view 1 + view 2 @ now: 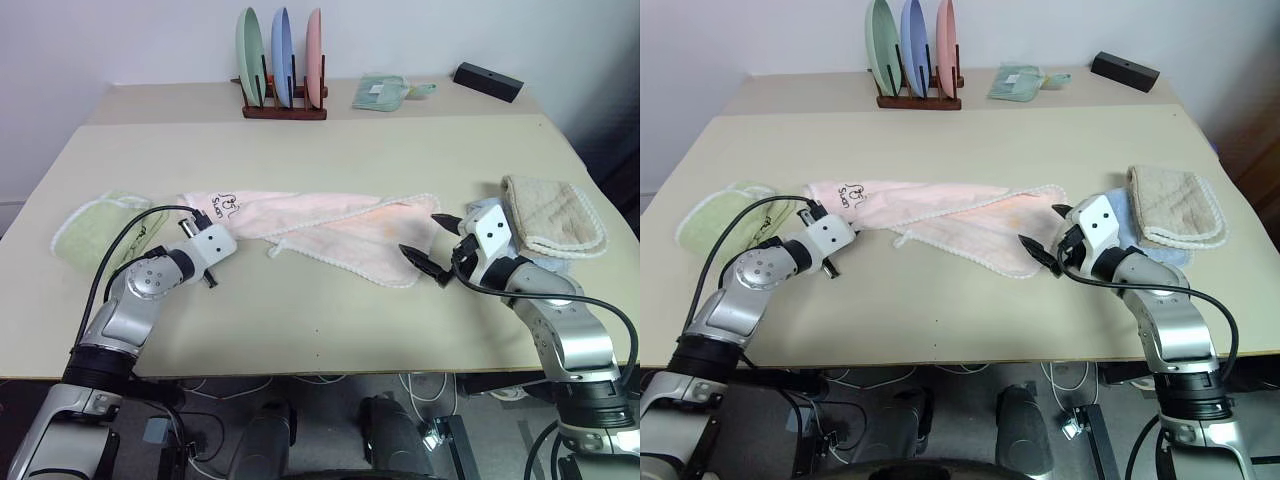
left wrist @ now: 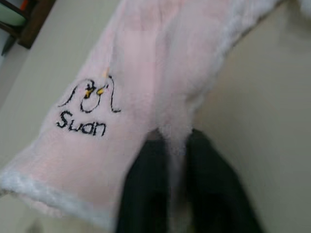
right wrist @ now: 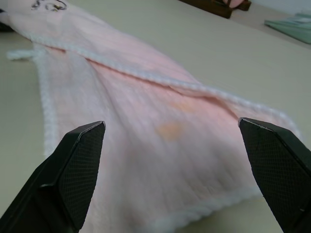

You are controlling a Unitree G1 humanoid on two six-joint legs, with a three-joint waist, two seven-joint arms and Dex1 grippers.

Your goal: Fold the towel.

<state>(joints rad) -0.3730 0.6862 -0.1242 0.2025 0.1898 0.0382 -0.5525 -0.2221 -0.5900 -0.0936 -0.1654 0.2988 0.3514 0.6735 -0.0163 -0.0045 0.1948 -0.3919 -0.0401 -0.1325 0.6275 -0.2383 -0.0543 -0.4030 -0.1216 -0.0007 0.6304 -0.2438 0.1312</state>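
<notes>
left tool: clenched on the towel's end by the embroidered mark; a fold of pink cloth is pinched between its two black fingers
left arm pose: forearm reaches in low over the desk, wrist angled toward the towel, tool tipped slightly down
right tool: released, jaws wide apart, nothing between them, hovering just off the towel's other end
right arm pose: forearm low over the desk, tool near level, pointing back at the towel
towel: 1, pale pink, white scalloped edging, lying rumpled and stretched lengthwise across the middle of the desk between the two tools; one flap folded over along its length; faint orange stain near the right tool's end
green towel: 1, bunched, just beyond the towel's marked end, next to the left arm
beige towel: 1, folded, beyond the towel's other end, resting on a pale blue cloth
plate rack: 1, far side from the towel, holding 3 upright plates, green, blue, pink
small green cloth: 1, beside the rack
black box: 1, far corner past the small green cloth
</notes>
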